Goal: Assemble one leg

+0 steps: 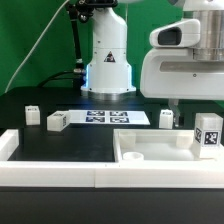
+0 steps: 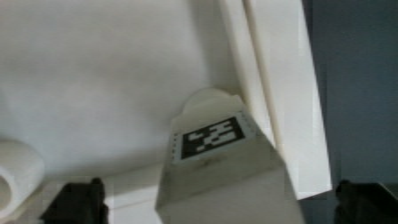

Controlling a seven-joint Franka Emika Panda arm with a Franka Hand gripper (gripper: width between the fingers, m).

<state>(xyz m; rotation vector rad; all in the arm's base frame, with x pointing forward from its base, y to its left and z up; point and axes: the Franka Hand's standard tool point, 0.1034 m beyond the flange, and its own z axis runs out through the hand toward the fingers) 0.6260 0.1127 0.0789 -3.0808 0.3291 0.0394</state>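
Observation:
One leg [image 2: 224, 165], a stubby white post with a black-and-white tag, stands inside the large white tray-shaped piece [image 2: 107, 80], close to its raised rim [image 2: 270, 60]. It shows at the exterior view's right [image 1: 208, 133]. My gripper [image 2: 222, 205] is open above this leg. Its dark fingers [image 2: 80, 203] stand on either side with gaps to the leg. In the exterior view the gripper [image 1: 188, 108] hangs over the tray's near right corner. Three more legs [image 1: 30, 115], [image 1: 57, 121], [image 1: 165, 118] lie on the black table.
The marker board [image 1: 110, 117] lies flat in front of the robot base [image 1: 108, 60]. A white rail [image 1: 50, 165] runs along the front left. The tray-shaped piece [image 1: 160, 160] fills the front right. A rounded white boss [image 2: 15, 172] sits inside the tray.

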